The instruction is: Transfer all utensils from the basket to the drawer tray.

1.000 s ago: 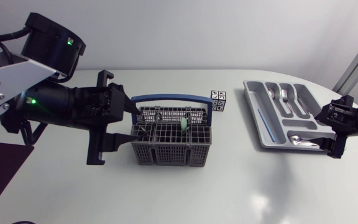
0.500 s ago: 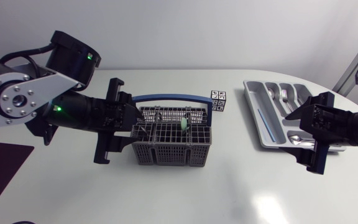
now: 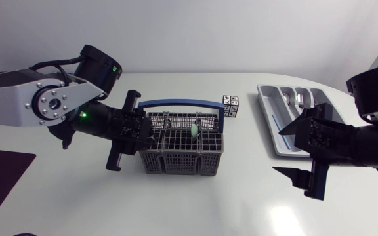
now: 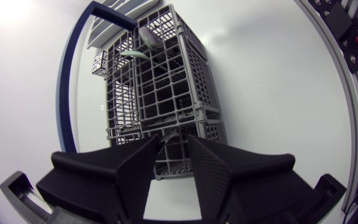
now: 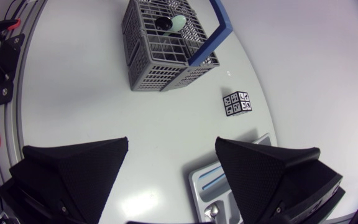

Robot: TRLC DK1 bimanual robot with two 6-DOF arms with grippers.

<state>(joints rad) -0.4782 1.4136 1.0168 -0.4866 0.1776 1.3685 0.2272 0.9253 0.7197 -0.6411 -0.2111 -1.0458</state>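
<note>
1. You're working the basket [image 3: 182, 159] from its left end. The left gripper [image 4: 174, 142] is hanging right over the end cell nearest that arm, with the tips just above the grey rim.
2. Its jaws are standing close, with only a slim gap showing. Nothing is visibly clamped, so I'm reading them as open and empty.
3. What is sitting in that end cell is too dark to name.
4. The two utensils showing plainly are a dark, round-headed one and the pale green utensil [image 3: 194, 131]. The green one is standing head-up and slightly tilted in a cell toward the basket's far end, under the blue handle [image 3: 179, 103]. Its long axis is running down into the grid.
5. The key relation is this: the green piece is lying ahead of the left jaws along the basket's length, several cells on, not beneath them.
6. The right gripper [image 3: 304, 156] is hovering wide open with nothing in it. It is just beside the drawer tray [image 3: 265, 108] and well apart from the basket, so the left arm is clearly nearer the pick.
7. The tray is already holding a few silver pieces. The marker cube [image 3: 230, 103] is sitting between basket and tray.
8. My judgement is that any lift should be going straight up along the utensil's axis, since a sideways pull would risk dragging the basket.
</note>
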